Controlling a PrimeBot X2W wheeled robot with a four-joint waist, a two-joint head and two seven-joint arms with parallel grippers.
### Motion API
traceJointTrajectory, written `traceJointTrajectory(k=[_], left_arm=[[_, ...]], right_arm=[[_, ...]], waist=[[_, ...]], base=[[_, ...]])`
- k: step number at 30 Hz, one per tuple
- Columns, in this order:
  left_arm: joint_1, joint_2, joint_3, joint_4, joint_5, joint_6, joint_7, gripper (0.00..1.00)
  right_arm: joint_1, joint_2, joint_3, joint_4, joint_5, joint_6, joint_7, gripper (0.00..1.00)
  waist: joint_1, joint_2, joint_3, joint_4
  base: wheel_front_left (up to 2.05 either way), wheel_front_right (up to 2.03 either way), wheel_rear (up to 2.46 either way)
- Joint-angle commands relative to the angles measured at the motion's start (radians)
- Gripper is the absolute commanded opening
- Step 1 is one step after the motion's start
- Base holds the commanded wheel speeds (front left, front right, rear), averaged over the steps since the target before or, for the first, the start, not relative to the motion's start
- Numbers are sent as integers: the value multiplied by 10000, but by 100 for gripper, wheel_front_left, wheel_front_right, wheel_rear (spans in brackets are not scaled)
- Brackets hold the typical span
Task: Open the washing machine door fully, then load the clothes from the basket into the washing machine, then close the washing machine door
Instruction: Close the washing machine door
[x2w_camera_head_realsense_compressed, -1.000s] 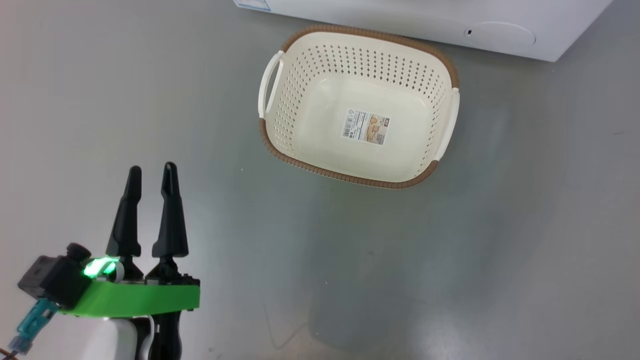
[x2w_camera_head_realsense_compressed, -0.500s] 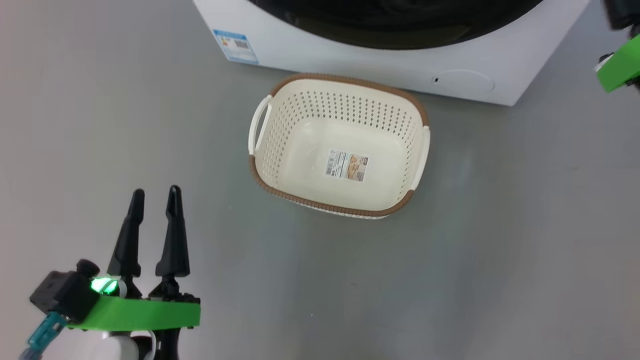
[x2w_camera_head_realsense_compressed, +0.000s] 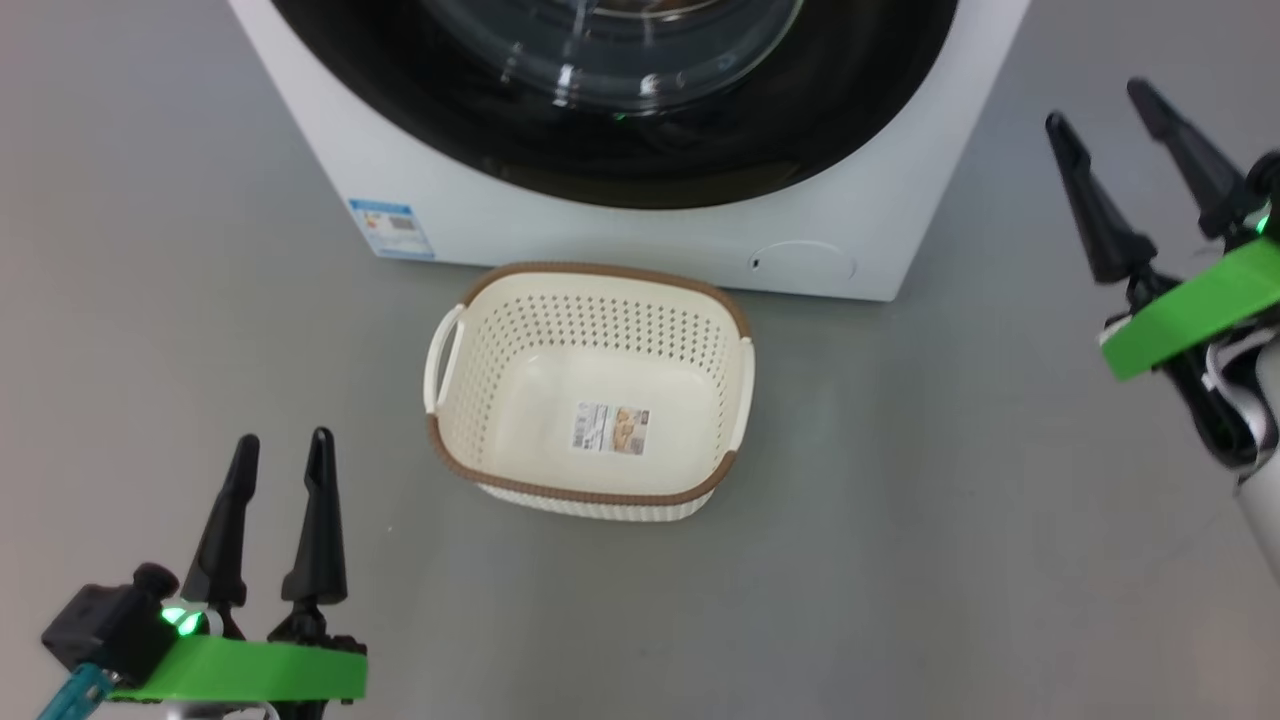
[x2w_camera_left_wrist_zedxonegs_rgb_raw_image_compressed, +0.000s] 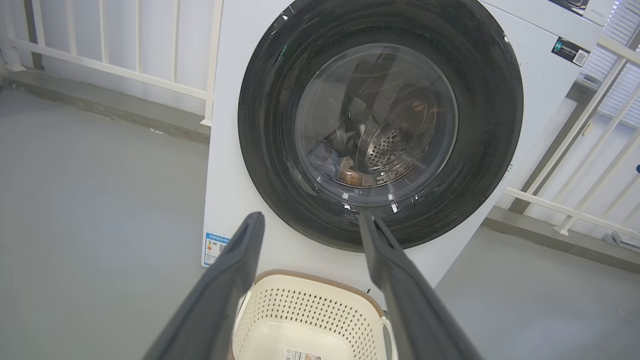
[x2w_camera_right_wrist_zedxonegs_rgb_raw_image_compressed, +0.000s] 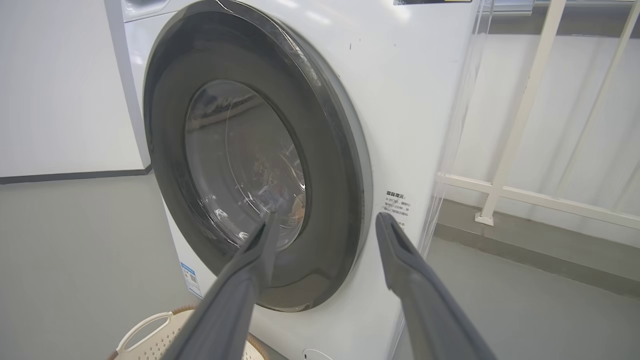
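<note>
The washing machine door (x2w_camera_left_wrist_zedxonegs_rgb_raw_image_compressed: 380, 135), a glossy black ring around a bulging clear glass bowl, sits shut on the front of the white washing machine (x2w_camera_head_realsense_compressed: 560, 235), just behind the cream perforated basket (x2w_camera_head_realsense_compressed: 600, 271) with its brown woven-look rim. Clothes (x2w_camera_left_wrist_zedxonegs_rgb_raw_image_compressed: 340, 167) lie in the steel drum behind the glass. The left gripper (x2w_camera_head_realsense_compressed: 283, 437) and right gripper (x2w_camera_head_realsense_compressed: 1097, 103) both hang spread wide, holding nothing.

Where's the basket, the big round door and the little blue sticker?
basket (x2w_camera_head_realsense_compressed: 600, 495): head view, on its brown near rim.
washing machine door (x2w_camera_left_wrist_zedxonegs_rgb_raw_image_compressed: 270, 125): left wrist view, on the black ring left of the glass.
blue sticker (x2w_camera_head_realsense_compressed: 385, 228): head view, the sticker's middle.
</note>
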Motion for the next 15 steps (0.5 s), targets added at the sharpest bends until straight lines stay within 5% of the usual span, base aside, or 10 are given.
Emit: traceJointTrajectory(k=[1, 15], left_arm=[[26, 248, 372, -180, 96, -31, -80, 100], [522, 447, 607, -58, 244, -31, -80, 100]], right_arm=[[460, -5, -73, -322, -52, -40, -46, 100], [3660, 922, -1807, -1903, -614, -40, -47, 100]], waist=[[0, -1, -671, -635], [0, -1, -1518, -1409]], base=[[0, 0, 0], [0, 0, 0]])
